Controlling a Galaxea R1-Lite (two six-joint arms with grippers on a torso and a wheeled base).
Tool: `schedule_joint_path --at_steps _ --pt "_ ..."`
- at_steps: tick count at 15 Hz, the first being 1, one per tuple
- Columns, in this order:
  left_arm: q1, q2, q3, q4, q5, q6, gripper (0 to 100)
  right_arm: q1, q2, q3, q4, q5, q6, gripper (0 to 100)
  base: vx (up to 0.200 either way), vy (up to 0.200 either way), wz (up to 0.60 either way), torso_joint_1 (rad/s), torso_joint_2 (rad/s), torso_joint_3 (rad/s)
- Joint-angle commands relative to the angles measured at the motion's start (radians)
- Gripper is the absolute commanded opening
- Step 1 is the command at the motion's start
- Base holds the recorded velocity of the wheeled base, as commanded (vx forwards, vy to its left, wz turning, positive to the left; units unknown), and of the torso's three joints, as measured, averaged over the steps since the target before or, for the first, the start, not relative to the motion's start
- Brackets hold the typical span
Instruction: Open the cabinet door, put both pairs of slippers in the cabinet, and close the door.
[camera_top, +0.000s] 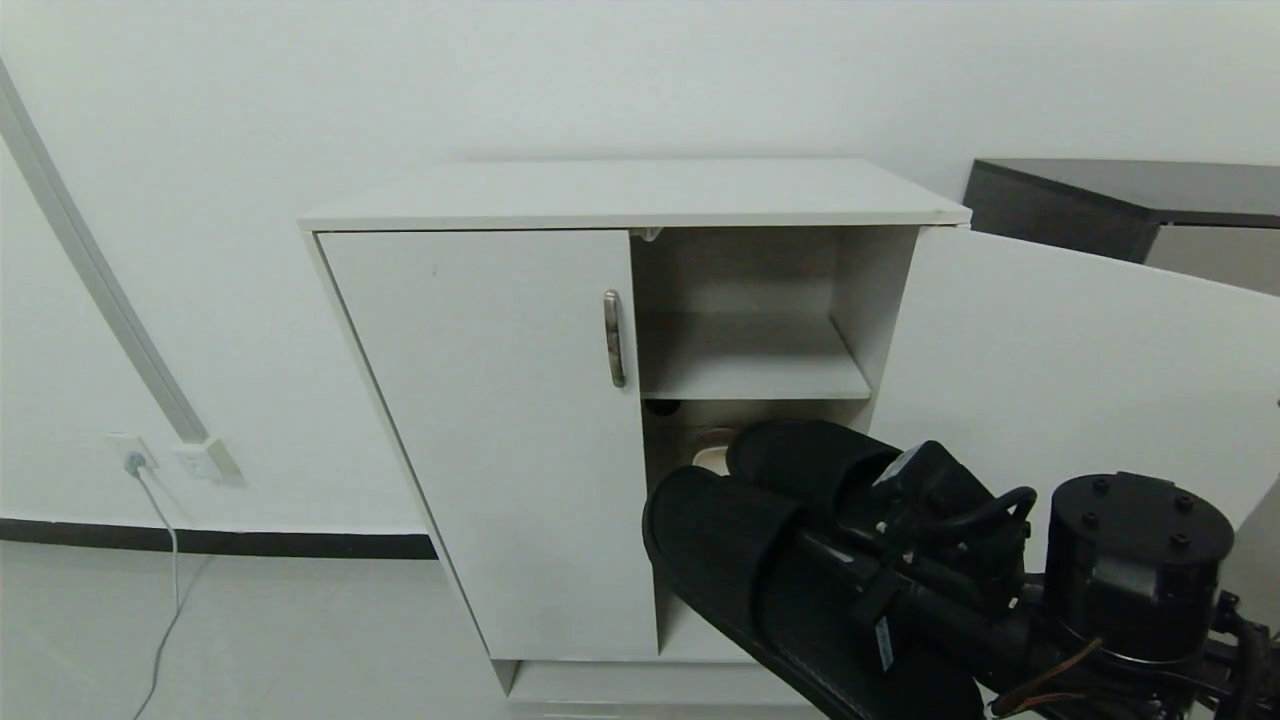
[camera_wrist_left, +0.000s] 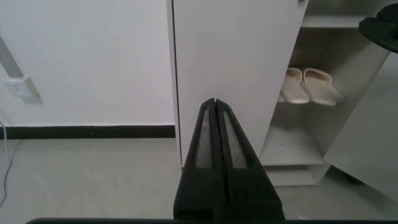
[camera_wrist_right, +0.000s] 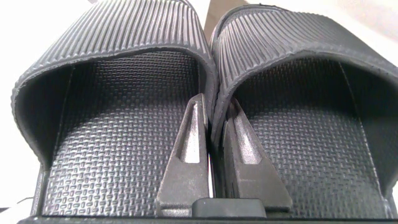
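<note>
Right gripper (camera_wrist_right: 214, 102): clamped on the black slippers (camera_top: 760, 520), one finger inside each shoe. It pinches the two adjoining inner walls together, so the pair travels as one.
Black slippers: held side by side with toes aimed at the cabinet (camera_top: 630, 195), at 5 o'clock in the head view. They look to be just short of the opening, not yet inside.
Beige slippers (camera_wrist_left: 309, 85): already lying side by side on a lower shelf inside the cabinet, at 11 o'clock from the black pair's toes.
Upper shelf (camera_top: 750, 360): at 12 o'clock from the held pair.
Right door (camera_top: 1060, 370): swung wide toward 3 o'clock, leaving the compartment open for the delivery.
Left door (camera_top: 490, 430): closed, with its metal handle (camera_top: 614, 338) on the edge next to the opening.
Left gripper (camera_wrist_left: 215, 102): fingers pressed together on nothing, low in front of the left door and clear of the loaded arm's path.
Stage, as judged: one pair is stowed and the second is on its way in. Closing the door remains.
Risk, as judged: the pinch holds thin strap walls only, so a knock against a shelf edge could twist the pair loose.
</note>
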Motion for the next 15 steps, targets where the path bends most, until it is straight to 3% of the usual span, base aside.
schedule_joint_path --at_steps 1,3,15 --pt "0.0 0.001 0.0 0.0 0.0 0.0 0 -0.001 0.0 0.002 0.0 -0.001 -0.001 0 0.0 0.0 0.0 -0.041 0.44 0.393" --pt "0.0 0.001 0.0 0.0 0.001 0.0 0 -0.001 0.001 0.002 0.0 0.0 -0.001 0 0.0 0.0 0.0 -0.019 0.36 0.332" --pt "0.0 0.001 0.0 0.0 0.001 0.0 0 0.001 0.001 0.017 0.0 0.002 -0.002 0 0.0 0.0 0.0 0.0 0.0 0.0"
